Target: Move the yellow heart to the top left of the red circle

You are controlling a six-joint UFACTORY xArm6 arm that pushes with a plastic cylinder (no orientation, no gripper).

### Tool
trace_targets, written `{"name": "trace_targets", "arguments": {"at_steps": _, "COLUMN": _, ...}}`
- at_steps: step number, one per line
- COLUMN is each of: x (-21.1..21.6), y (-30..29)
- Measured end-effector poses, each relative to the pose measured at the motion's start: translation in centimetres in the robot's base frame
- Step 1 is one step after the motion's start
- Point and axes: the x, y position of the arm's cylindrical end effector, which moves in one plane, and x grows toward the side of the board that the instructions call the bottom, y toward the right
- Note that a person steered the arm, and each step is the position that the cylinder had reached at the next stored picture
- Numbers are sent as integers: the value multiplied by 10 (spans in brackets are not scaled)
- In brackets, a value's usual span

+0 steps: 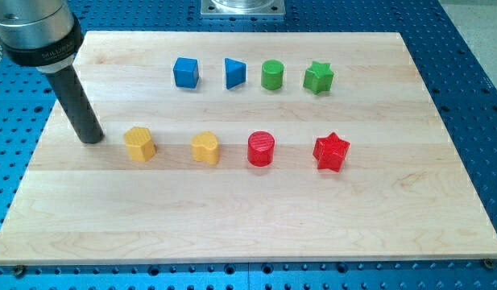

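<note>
Block count on worktop (232,209): 8 total. Blue 2: cube (185,72), triangle (235,72). Green 2: cylinder (272,75), star (318,77). Yellow 2: hexagon (139,143), heart (205,148). Red 2: circle (261,149), star (330,151).

A pale wooden board (232,217) carries eight small blocks in two rows, blue and green above yellow and red.

My tip (92,138) rests on the desk (232,209) at the left, just left of the yellow hexagon (140,144) and apart from it. To the right in the same near row I see the yellow heart (205,148), the red circle (261,149) and the red star (330,151). The far row holds the blue cube (186,72), blue triangle (234,73), green circle (272,75) and green star (318,77).
</note>
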Motion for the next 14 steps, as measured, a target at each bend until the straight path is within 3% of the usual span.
{"name": "trace_targets", "arguments": {"at_steps": 8, "x": -4, "y": -5}}
{"name": "trace_targets", "arguments": {"at_steps": 9, "x": 21, "y": -13}}
{"name": "trace_targets", "arguments": {"at_steps": 10, "x": 78, "y": 10}}
{"name": "trace_targets", "arguments": {"at_steps": 12, "x": 50, "y": 170}}
{"name": "trace_targets", "arguments": {"at_steps": 13, "x": 66, "y": 184}}
{"name": "trace_targets", "arguments": {"at_steps": 14, "x": 45, "y": 180}}
